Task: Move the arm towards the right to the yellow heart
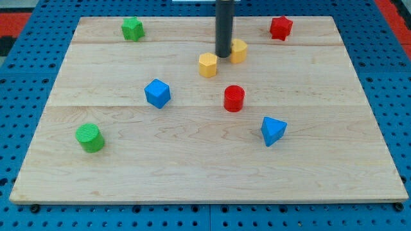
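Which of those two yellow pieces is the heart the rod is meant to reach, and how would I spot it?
Find the dark rod coming down from the view's top over the wooden board; my tip ends between two yellow blocks. The yellow heart is the one just to the tip's right. The other yellow block sits lower and to the tip's left, and looks more like a plain hexagon.

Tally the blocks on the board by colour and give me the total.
Green: 2, the green block at the view's top left and the green cylinder.
Yellow: 2, the yellow hexagon and the yellow heart, either side of my tip.
Red: 2, the red star and the red cylinder.
Blue: 2, the blue cube and the blue triangle.
Total: 8
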